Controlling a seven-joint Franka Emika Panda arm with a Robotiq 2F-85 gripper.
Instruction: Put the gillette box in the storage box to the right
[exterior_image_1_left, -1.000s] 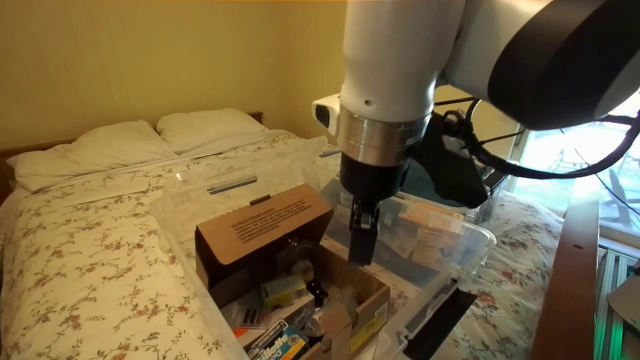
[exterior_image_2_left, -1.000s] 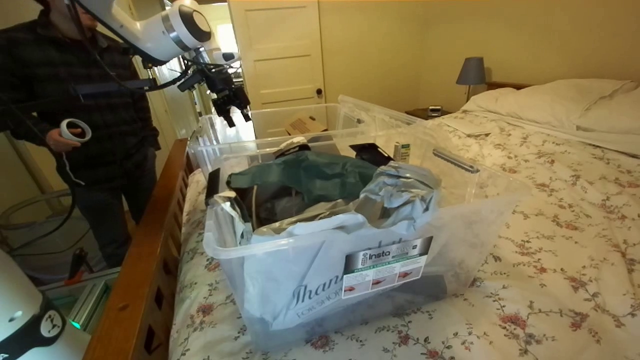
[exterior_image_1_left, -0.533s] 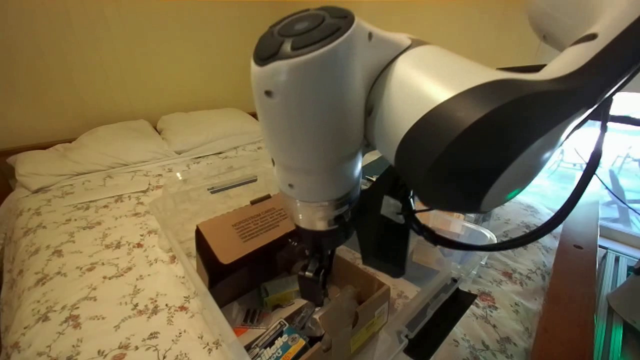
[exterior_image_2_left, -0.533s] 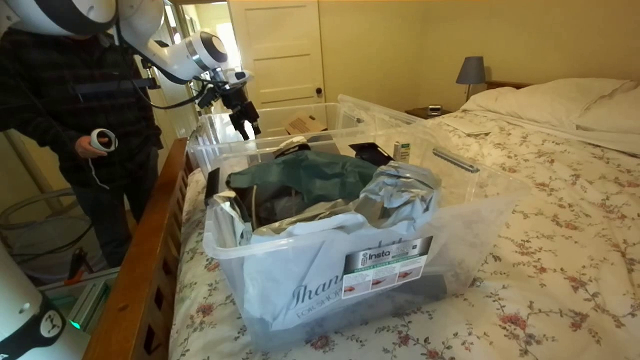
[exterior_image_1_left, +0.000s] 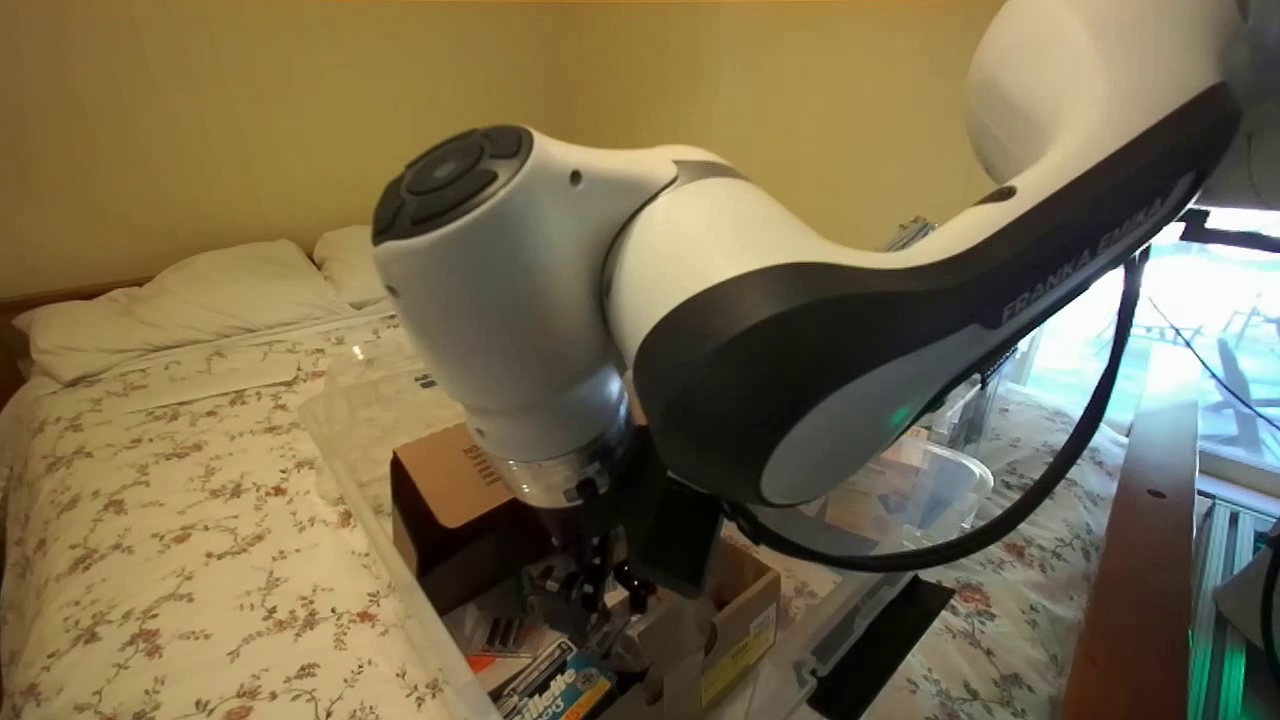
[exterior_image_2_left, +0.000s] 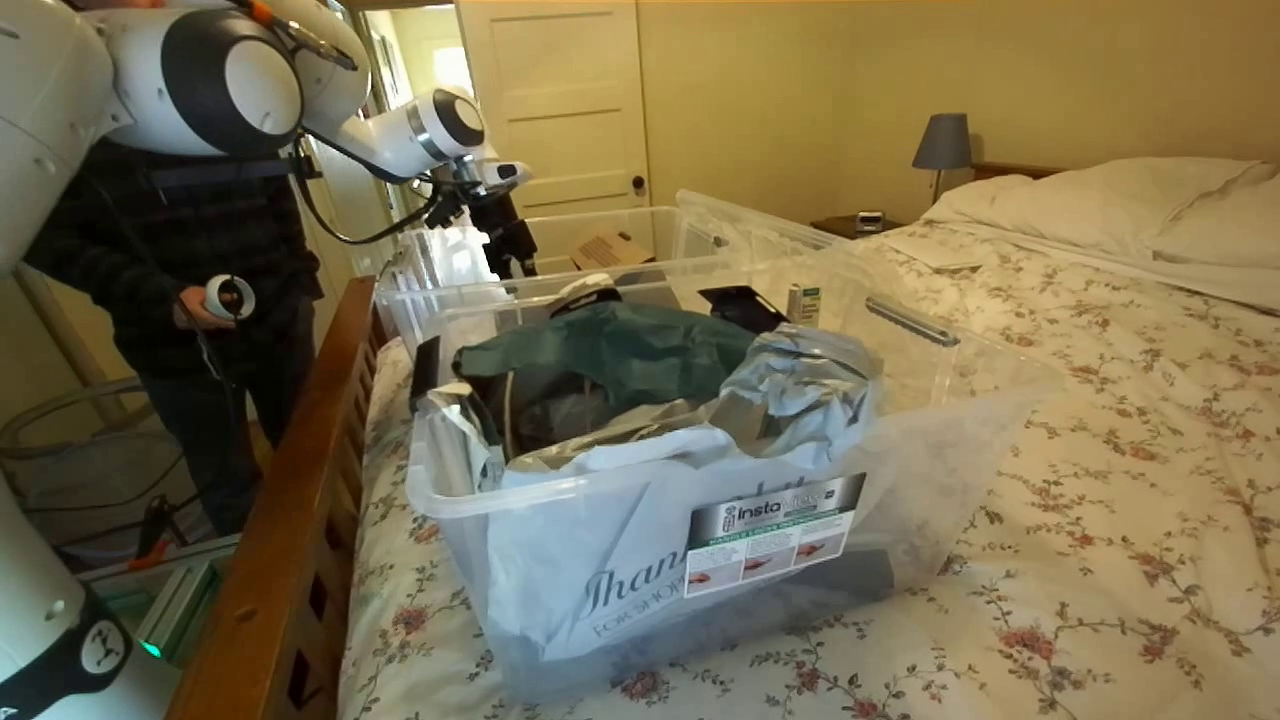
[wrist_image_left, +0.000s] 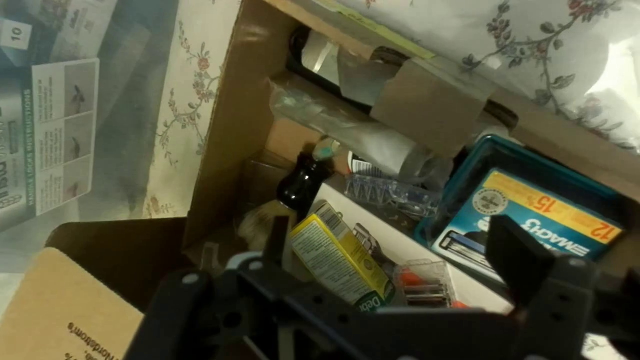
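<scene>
- Over the cardboard box: hand, fingers spread wide apart.
- Near end of that box, in an exterior view: Gillette Mach3 pack. In the wrist view, one fingertip overlaps it; contact cannot be told.
- Yellow-and-white carton shows between the fingertips.
- In an exterior view, cardboard box stands in the far clear tub; near clear storage tub holds a pale printed bag and dark-green material.
</scene>
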